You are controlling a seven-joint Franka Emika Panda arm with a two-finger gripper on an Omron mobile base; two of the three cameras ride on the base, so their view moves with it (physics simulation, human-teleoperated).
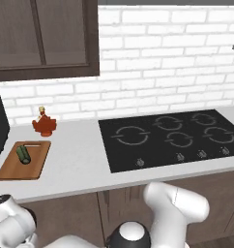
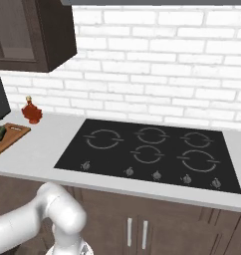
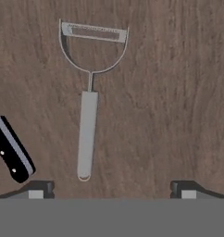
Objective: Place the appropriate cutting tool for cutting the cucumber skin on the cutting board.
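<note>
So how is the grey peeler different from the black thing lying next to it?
The peeler is all grey metal, while the black-handled utensil has a dark handle with pale rivets and a light strip. The peeler shows whole, with its forked head and blade bar; the utensil is cut off by the picture's edge. The peeler lies straight up the hand view; the utensil lies slanted. Both rest on brown wood.

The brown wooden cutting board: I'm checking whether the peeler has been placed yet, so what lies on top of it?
On the brown wooden cutting board lies only the stubby dark green cucumber; whatever is beneath the cucumber is covered. The grey metal Y-head peeler lies elsewhere, on a dark wooden surface.
</note>
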